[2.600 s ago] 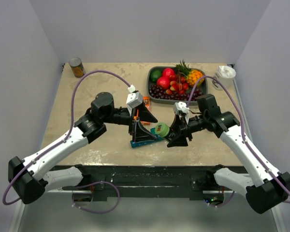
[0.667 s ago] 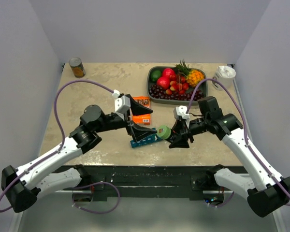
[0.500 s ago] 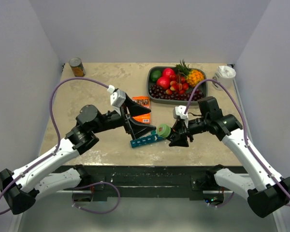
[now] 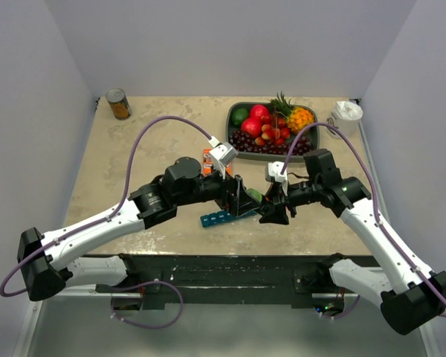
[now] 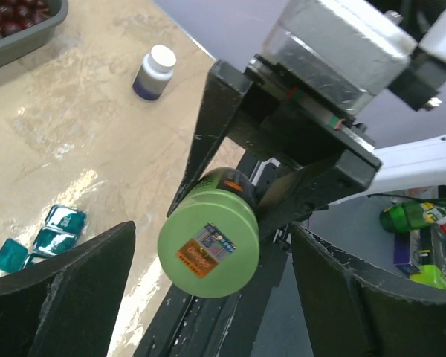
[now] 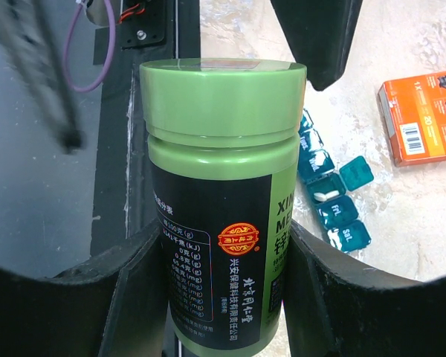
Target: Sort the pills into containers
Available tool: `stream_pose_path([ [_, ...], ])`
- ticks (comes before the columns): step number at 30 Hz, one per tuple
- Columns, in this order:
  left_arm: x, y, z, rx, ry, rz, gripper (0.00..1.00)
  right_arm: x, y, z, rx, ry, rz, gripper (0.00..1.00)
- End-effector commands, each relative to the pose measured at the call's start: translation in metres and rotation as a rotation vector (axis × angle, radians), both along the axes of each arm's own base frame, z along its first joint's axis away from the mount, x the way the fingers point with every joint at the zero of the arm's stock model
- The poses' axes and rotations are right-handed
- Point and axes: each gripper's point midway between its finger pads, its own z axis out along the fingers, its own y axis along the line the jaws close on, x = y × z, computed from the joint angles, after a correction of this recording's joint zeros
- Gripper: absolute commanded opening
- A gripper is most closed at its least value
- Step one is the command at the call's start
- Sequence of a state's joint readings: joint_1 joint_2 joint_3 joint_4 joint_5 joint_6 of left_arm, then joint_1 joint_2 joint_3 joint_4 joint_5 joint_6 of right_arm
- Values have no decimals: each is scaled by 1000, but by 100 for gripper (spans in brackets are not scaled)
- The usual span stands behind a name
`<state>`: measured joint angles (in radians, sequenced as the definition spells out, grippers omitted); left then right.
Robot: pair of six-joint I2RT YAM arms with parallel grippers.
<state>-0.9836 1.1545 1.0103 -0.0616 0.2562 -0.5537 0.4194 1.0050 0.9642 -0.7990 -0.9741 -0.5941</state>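
R fingers [image 6: 126,297] clamp green bottle [image 6: 219,186]; L fingers [image 5: 59,297] spread wide astride its cap; teal pill organiser [image 6: 328,195] lies on bench [image 4: 156,141].

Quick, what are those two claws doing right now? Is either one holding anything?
Left gripper: open, holding nothing, facing the cap of the green bottle.
Right gripper: closed on the green bottle.
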Motion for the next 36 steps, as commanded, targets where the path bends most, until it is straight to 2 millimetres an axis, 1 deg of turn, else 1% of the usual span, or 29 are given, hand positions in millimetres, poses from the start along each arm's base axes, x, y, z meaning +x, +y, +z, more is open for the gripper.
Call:
stream_pose_path([
  [1,8,0,10,18,-40,32,85,2,2,8,27,-36,-2,0],
  [6,2,-5,-1,36,-30,-16,67,2,2,8,28,-35,-1,0],
  [7,-5,-7,-1,31,-32,-64,57,2,2,9,29,-35,0,0],
  [8,-9,-8,-3,31,-35,-94,51,2,2,9,31,-36,-1,0],
  [9,-13,-11,-2,15,-51,-129,34,1,2,9,33,-32,4,0],
  [10,-25,-13,0,1,-91,-218,24,0,3,10,38,-28,8,0],
  [11,-33,-13,-6,1,-107,-273,17,-1,4,11,44,-25,16,0],
  [12,-39,-16,6,-48,-178,-323,13,-4,5,12,52,-12,25,0],
  [13,-47,-14,7,-55,-274,-399,7,-8,6,14,72,6,48,0],
  [14,-51,-11,0,-51,-325,-437,6,-11,8,15,87,24,66,0],
  [15,-56,-8,10,-80,-411,-469,5,-16,9,15,98,49,84,0],
  [16,-64,-5,10,-92,-555,-548,4,-24,12,20,137,73,127,0],
  [19,-74,-3,4,-115,-796,-680,0,-34,16,22,181,139,185,0],
  [21,-74,-8,-3,-121,-886,-738,0,-39,18,25,208,170,216,0],
  [22,-76,-10,-4,-136,-983,-783,0,-39,19,26,213,182,219,0],
  [23,-74,-12,-3,-139,-1017,-787,0,-39,20,25,212,186,219,0],
  [24,-68,-17,2,-147,-1048,-760,24,-38,19,23,206,187,214,0],
  [25,-54,-20,7,-124,-1020,-676,34,-36,19,22,200,181,207,0],
  [26,-48,-19,6,-127,-1002,-631,45,-35,19,21,189,171,197,0],
  [27,-44,-16,30,-191,-1056,-560,99,-31,17,18,167,148,176,0],
  [28,-39,-8,25,-210,-957,-521,100,-28,16,17,152,132,159,0],
  [29,-41,2,51,-289,-995,-471,99,-25,15,16,141,115,145,0],
  [30,-46,9,53,-326,-904,-472,100,-19,14,12,114,87,119,0],
  [31,-42,17,51,-335,-853,-449,100,-16,12,11,101,68,104,0],
  [32,-46,25,62,-370,-841,-428,100,-12,12,10,90,48,92,0],
  [33,-43,31,64,-384,-742,-393,100,-3,8,5,51,9,54,0],
  [34,-43,34,58,-381,-673,-371,100,2,7,4,34,-16,36,0],
  [35,-44,40,63,-397,-631,-338,100,8,5,3,15,-41,15,0],
  [36,-40,42,64,-411,-531,-283,100,18,1,0,-25,-81,-21,0],
])
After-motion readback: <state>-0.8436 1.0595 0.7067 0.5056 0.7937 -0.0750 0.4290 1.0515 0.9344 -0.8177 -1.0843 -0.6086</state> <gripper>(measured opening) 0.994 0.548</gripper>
